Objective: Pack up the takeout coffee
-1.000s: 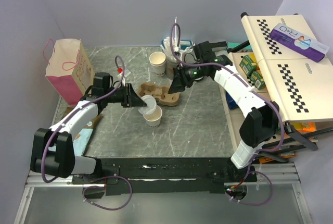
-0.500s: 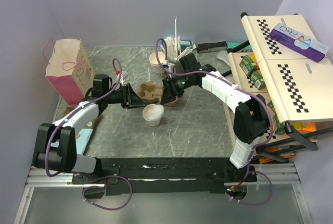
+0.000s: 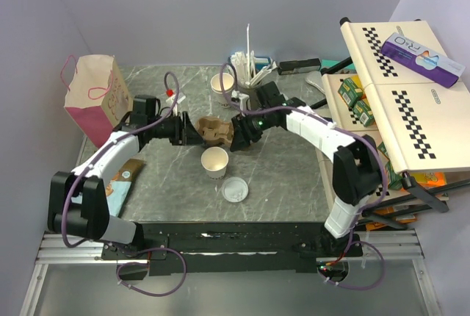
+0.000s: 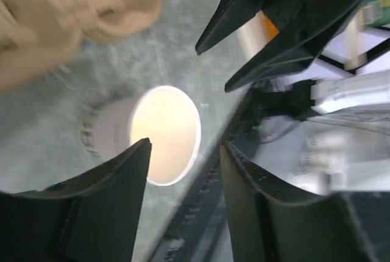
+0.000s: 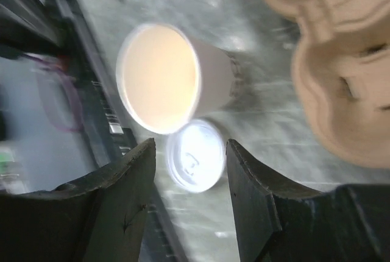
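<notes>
Two claws stand parted and empty over the grey marbled table (image 3: 294,176) as I run the rig from afar. The left claw (image 4: 184,147) and the right claw (image 5: 190,144) each show clear space between the fingers and grip nothing.

Well out past the left claw's outer side stands a pink-and-cream paper bag (image 3: 94,99). Between the two claws, close to both sets of tips, lies the brown cardboard tray (image 3: 213,131), with no cup in its wells. On the near side of both claws, toward the arm bases, the off-white paper cup (image 3: 214,162) stands upright with its mouth open. The white lid (image 3: 235,189) lies flat on the table just beside it, farther from both claws.

I judge the step in hand to be capping the cup before it goes into a well. I would have one claw pinch the lid by its edge, since it lies flat and offers little to grab. The other would hold the cup low and lightly so the paper wall does not buckle. Then I would bring the lid down level and press round the rim.

Far off the right claw's outer side, a purple box (image 3: 422,55) bears white lettering that looks like "PRO", with the rest too small to read. The lid's raised marks are also too small to read.
</notes>
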`<state>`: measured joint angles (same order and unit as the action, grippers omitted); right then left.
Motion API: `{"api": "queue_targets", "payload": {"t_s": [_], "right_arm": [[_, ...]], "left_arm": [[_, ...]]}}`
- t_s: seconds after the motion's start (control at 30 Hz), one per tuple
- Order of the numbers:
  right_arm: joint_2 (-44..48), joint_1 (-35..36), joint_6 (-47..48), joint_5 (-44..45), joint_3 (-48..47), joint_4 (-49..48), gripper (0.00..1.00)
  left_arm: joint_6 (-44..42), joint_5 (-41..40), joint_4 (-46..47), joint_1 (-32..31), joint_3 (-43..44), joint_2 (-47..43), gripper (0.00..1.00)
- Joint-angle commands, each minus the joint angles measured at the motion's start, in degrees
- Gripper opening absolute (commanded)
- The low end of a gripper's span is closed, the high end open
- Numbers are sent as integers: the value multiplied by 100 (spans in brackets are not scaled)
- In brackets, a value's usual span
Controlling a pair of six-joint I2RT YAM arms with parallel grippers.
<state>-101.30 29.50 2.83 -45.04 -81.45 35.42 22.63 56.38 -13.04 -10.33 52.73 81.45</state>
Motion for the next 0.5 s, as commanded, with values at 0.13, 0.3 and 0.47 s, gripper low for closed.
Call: {"api": "queue_targets", "payload": {"t_s": [0.13, 0.3, 0.47], "right_arm": [[2375, 627, 3527, 875, 2061, -704, 57], [2861, 1259, 5726, 865, 3143, -343, 56], [2651, 1594, 6413, 1154, 3592, -878, 56]], "left_arm": [[-1833, -1067, -920, -171, 387, -823, 58], [-1613, -1235, -647, -93, 290, -1061, 61], [-1753, -1454, -814, 101, 431, -1087, 61]]}}
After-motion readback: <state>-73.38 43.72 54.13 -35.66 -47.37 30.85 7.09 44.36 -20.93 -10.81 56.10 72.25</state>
